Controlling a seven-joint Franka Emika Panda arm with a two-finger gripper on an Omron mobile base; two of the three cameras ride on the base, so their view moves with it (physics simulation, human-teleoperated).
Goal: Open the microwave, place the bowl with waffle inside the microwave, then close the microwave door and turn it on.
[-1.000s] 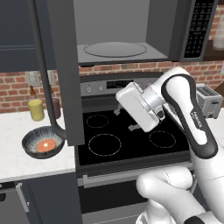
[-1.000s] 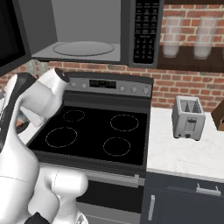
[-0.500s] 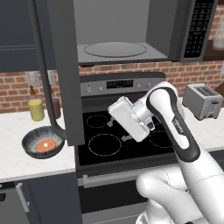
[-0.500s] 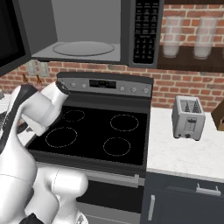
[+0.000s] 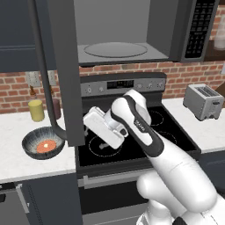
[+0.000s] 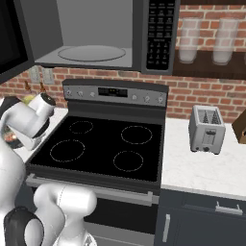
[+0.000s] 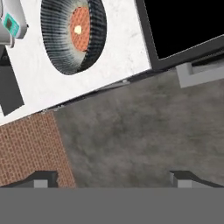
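Observation:
The microwave (image 5: 132,30) hangs open above the stove, its glass turntable (image 5: 115,49) bare. The microwave door (image 5: 66,70) is swung out toward me, edge-on, with its long handle (image 5: 41,66) on the left. On the left counter sits the bowl (image 5: 44,143) holding the waffle (image 5: 46,146). My hand (image 5: 102,127) hovers over the stove's left burners, just right of the door's lower edge, pointing left. In the hand view the gripper (image 7: 114,179) is open with nothing between its fingertips (image 7: 43,178), and the bowl (image 7: 73,35) with the waffle (image 7: 80,28) lies ahead.
A black stove (image 5: 132,136) sits below the microwave. A toaster (image 5: 203,101) stands on the right counter. A yellow jar (image 5: 36,110) and a maroon jar (image 5: 56,107) stand behind the bowl. The door's lower edge hangs between my hand and the bowl.
The arm has swung left and lower across the stove, bringing the hand from the right burners to beside the open door. The jaws stayed open.

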